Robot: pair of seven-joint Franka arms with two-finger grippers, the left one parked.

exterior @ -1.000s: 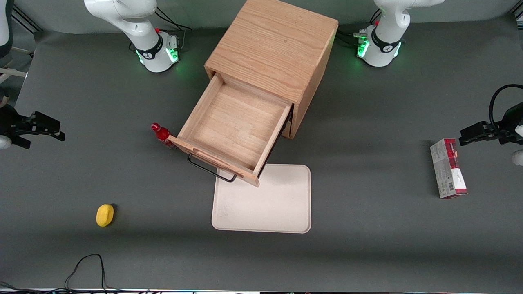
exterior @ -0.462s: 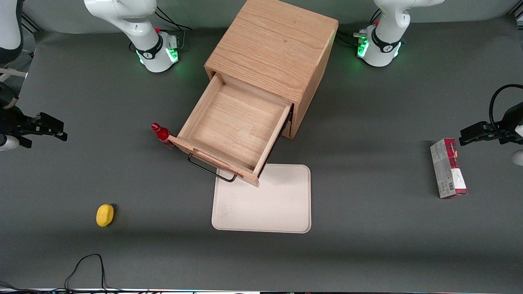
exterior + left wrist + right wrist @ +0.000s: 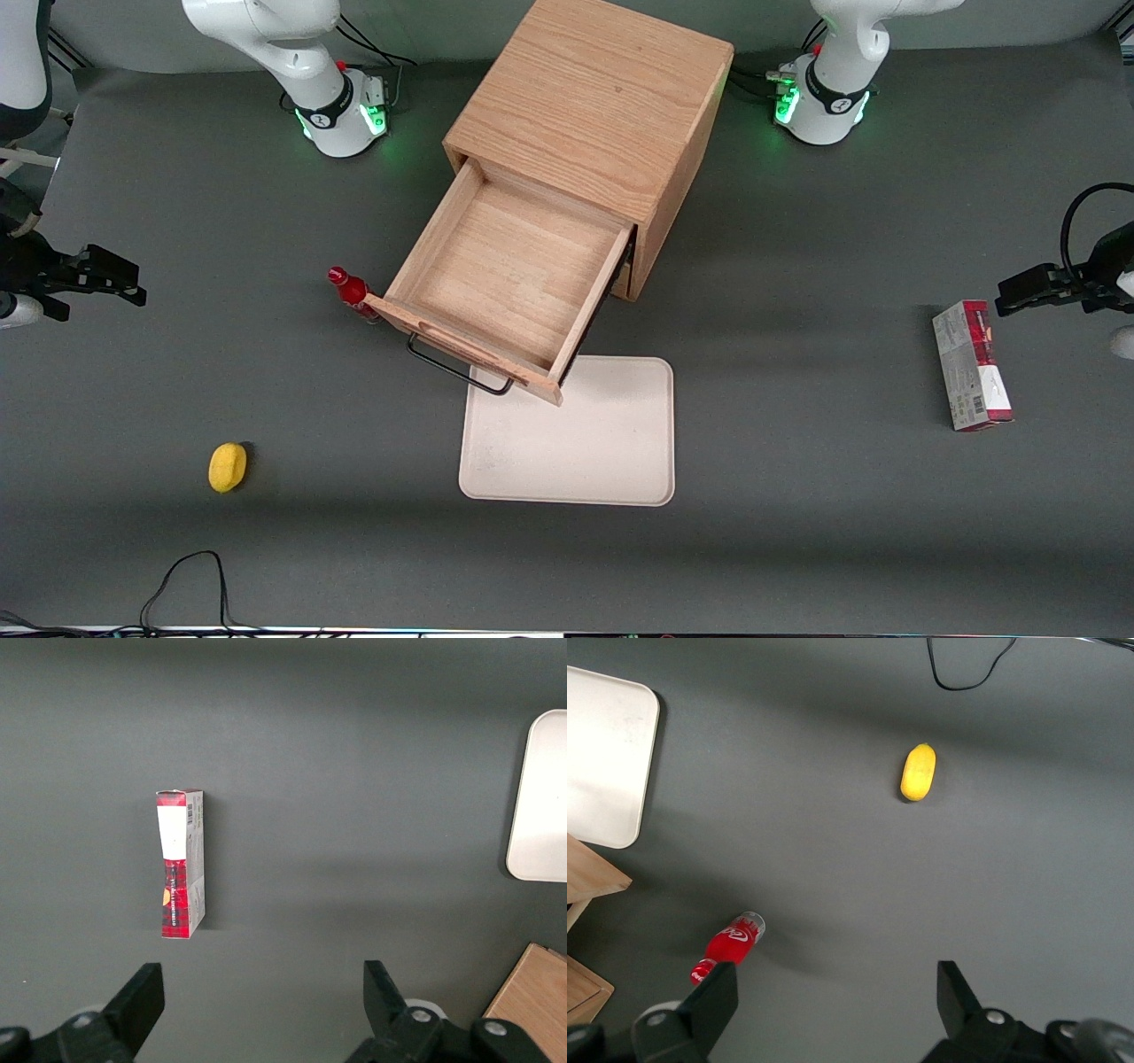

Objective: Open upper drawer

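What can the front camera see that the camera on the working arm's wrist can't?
Only the front view shows the upper drawer pulled open and empty, the whole cabinet and a red-and-white box. Only the wrist view shows the open gripper from close up, hanging above bare table. Both show the red bottle, the yellow object and the white tray.

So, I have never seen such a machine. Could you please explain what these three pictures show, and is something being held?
Two robot arms stand at a grey table. One picture looks down from the front; the other two come from cameras on the arms' wrists. A wooden cabinet has its upper drawer pulled out, with nothing in it. A red bottle stands beside the drawer, with a beige tray, a yellow lemon-like object and a red box also on the table. The working gripper is open, holds nothing, and hovers toward its own end of the table.
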